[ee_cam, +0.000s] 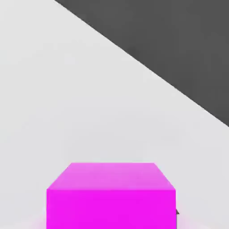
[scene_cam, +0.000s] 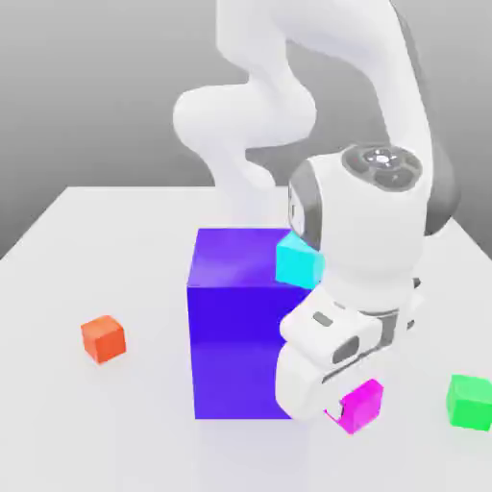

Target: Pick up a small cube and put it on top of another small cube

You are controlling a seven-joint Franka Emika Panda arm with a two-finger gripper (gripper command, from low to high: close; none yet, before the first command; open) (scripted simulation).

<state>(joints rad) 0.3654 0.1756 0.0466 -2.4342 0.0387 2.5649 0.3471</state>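
Note:
The small cube (scene_cam: 365,405) is glossy magenta-pink and sits low over the white table, right of the big blue-purple block in the exterior view. My gripper (scene_cam: 344,405) reaches down onto it from the white hand above, shut on its sides; the hand hides the fingers. In the hand view the same small cube (ee_cam: 110,197) sits close up between the jaws, with a pink glow on the table beneath it.
The big blue-purple block (scene_cam: 235,327) stands just beside the hand, with a cyan cube (scene_cam: 297,259) at its top near corner. An orange-red cube (scene_cam: 103,338) lies at the exterior view's left, a green cube (scene_cam: 470,401) at its right. The table edge (ee_cam: 147,67) shows in the hand view.

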